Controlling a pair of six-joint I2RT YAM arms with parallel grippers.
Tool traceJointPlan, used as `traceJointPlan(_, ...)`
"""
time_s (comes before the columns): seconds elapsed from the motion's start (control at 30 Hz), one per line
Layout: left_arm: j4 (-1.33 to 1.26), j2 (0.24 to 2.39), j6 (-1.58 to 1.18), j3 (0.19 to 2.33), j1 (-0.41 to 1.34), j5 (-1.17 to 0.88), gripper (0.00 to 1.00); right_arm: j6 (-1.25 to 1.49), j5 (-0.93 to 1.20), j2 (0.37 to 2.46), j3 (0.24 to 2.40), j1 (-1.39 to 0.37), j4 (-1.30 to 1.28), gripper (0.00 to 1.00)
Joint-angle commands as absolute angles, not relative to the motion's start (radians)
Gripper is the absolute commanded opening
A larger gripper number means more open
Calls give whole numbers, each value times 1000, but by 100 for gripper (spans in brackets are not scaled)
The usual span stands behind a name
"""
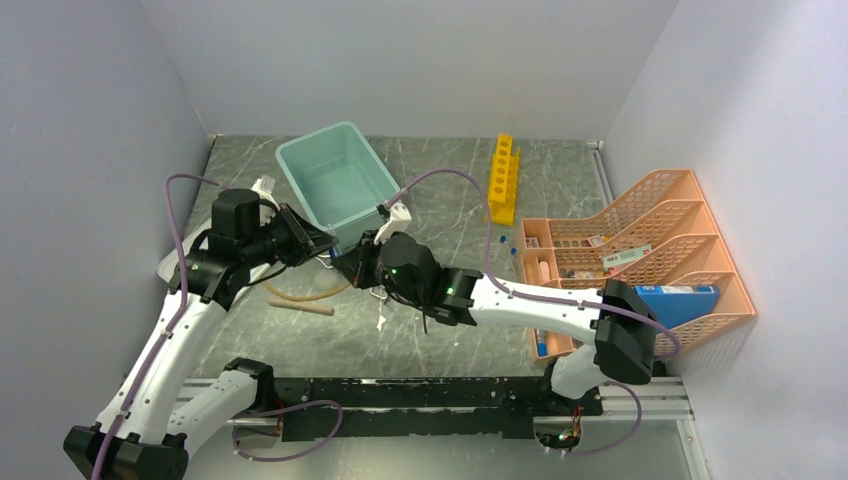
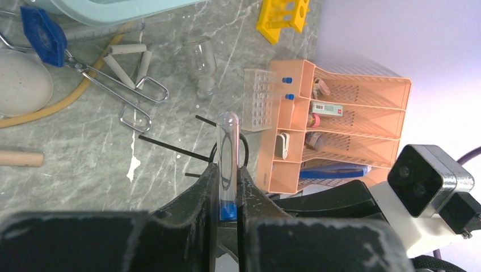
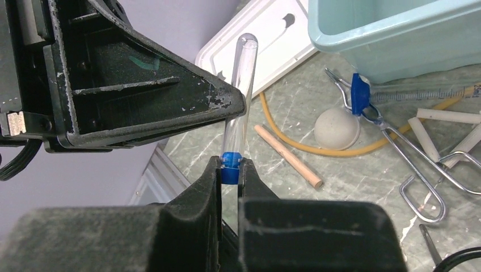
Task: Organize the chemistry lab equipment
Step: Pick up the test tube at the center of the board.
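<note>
Held clear of the surface [image 3: 363,190], the blue-capped clear tube [image 3: 241,85] is pinched at its body between the nearly closed left fingers [image 2: 193,198] while the right fingers [image 3: 204,192] clamp shut on its cap [image 3: 230,168], probably to pass it across or uncap it.

Test-tube rack [image 1: 504,178] right of tub [image 1: 335,185]

One camera sits high behind my bases and looks down on the whole worktop [image 1: 450,190]. The one on my left wrist peers close along my left pincer [image 2: 227,175] toward the orange organiser [image 2: 340,124]; the right-wrist one looks the opposite way along my right pincer [image 3: 230,167]. Both share the blue-capped tube [image 2: 228,147].
</note>
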State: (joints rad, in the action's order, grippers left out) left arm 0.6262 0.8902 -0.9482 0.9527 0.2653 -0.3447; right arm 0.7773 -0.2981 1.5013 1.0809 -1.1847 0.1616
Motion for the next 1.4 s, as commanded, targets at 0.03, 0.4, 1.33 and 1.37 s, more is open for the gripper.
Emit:
traceJointPlan(0.03, 567, 889, -951, 934, 262, -425, 14, 768, -324, 1454, 1048, -1181, 188, 0)
traceJointPlan(0.4, 442, 926, -861, 910, 262, -545, 66, 551, -258, 1327, 883, -1178, 171, 0)
traceJointPlan(1.33, 641, 1086, -340, 905, 357, -914, 64, -545, 125, 1006, 691, -1175, -99, 0)
traceJointPlan(1.37, 642, 1087, -340, 904, 375, -910, 64, -542, 123, 1002, 692, -1175, -99, 0)
